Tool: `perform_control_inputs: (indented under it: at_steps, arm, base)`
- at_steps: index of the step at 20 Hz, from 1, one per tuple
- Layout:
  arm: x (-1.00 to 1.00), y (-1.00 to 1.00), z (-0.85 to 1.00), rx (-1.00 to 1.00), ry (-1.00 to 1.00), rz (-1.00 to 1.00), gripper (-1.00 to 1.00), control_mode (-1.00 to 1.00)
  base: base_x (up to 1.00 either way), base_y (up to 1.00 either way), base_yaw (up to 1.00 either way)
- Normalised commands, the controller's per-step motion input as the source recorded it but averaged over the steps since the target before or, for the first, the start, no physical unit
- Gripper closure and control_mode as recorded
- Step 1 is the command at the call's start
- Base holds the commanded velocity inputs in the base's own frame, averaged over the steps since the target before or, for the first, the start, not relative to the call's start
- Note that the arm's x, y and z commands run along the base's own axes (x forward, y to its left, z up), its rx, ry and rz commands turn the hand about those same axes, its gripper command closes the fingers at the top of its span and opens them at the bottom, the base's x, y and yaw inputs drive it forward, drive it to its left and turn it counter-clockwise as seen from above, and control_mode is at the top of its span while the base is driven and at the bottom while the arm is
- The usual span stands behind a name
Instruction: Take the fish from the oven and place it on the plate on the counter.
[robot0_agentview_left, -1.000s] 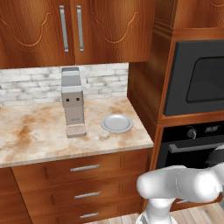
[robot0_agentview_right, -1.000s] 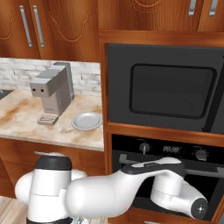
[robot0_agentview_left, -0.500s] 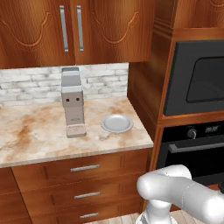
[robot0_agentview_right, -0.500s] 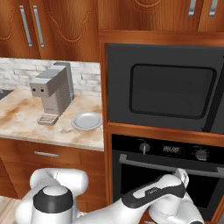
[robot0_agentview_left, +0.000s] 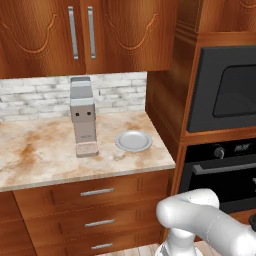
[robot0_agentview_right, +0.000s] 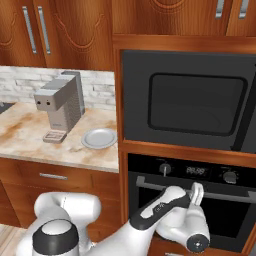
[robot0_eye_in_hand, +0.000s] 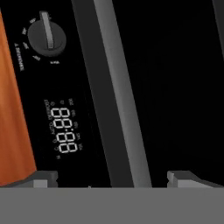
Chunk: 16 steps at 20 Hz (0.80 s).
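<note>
Two dark fingers stand spread wide at the bottom of the hand view, one either side of the oven's grey bar handle, holding nothing. Compared with a second ago, the arm has dropped from beside the oven front and swung the gripper up to the handle; in the right base view it now sits right at the bar, at about 5 o'clock in the picture. My reading is that the work is at its very start: the door is shut and must be pulled open before anything can be lifted out. The fish cannot be seen, presumably behind that closed door. The oven is glossy black with a smooth matte-grey straight bar across its front, a round ribbed knob and a pale digital clock display on the panel above it. Beyond, at 9 o'clock from the oven in the right base view, the plate lies bare on the worktop, a shallow round pale grey dish with a raised rim, just beside a boxy grey coffee machine. The worktop is polished beige stone with rusty veins, above warm grained wooden drawers with steel handles.
</note>
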Motion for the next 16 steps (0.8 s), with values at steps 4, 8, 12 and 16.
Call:
perform_control_inputs:
  at_steps: [4,8,12,16]
  arm:
    - [0.3,0.45,0.0,-0.06,0.0,-0.02,-1.0,-1.0]
    - [0.43,0.12,-0.03,-0.05,0.0,0.0,-1.0,-1.0]
    - [0.37,0.0,-0.1,-0.01,-0.01,0.0,-1.0,-1.0]
    - [0.16,-0.05,-0.09,0.0,-0.03,0.0,-1.0,-1.0]
  base:
    - [0.0,0.0,0.0]
    - [0.0,0.0,0.0]
    - [0.0,0.0,0.0]
    - [0.0,0.0,0.0]
